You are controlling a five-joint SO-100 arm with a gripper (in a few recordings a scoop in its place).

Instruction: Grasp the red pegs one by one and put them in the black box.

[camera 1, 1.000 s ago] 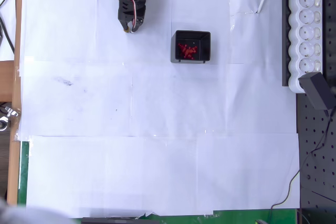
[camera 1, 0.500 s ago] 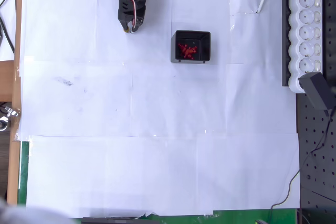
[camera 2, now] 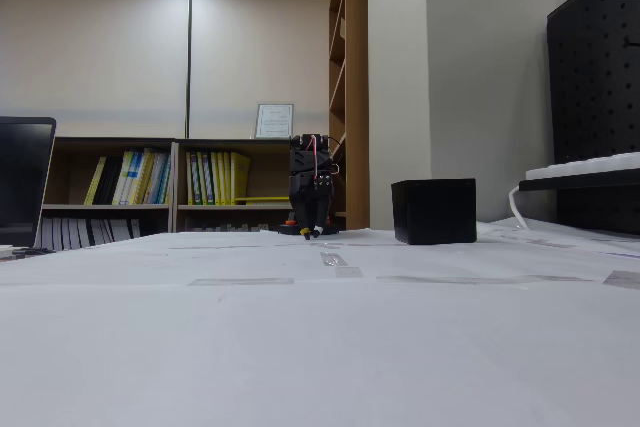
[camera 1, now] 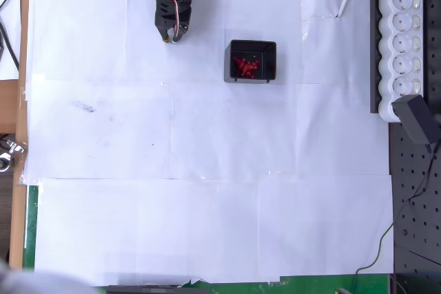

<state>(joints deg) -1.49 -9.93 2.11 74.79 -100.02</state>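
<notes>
1. White paper sheets taped edge to edge over the worktop; bookshelves and a beige wall behind in the fixed view; white power strip at the right edge in the overhead view.
2. Black box standing upright on the paper toward the top middle of the overhead view, open top up; seen side-on as a plain black cube in the fixed view, contents hidden there.
3. Red pegs heaped in a bright cluster on the box floor, touching one another, too small to count with certainty. No loose peg visible on the paper in either view.
4. Gripper at the top of the overhead view, left of the box and well apart from it, folded in close to the arm's base with the tips pointing down the picture; in the fixed view low over the paper, left of the box.
5. Jaws apparently drawn together with nothing red between them; at this size not certain, so cannot tell for sure.
6. Key relation: pegs lying to the right of the jaws and slightly lower in the overhead view, already inside the box walls, so nothing to fetch from the jaws' own side.
7. Judged from the layout: task seemingly complete, arm parked in a rest pose; any further move would only matter if a stray peg lay unseen somewhere.
</notes>
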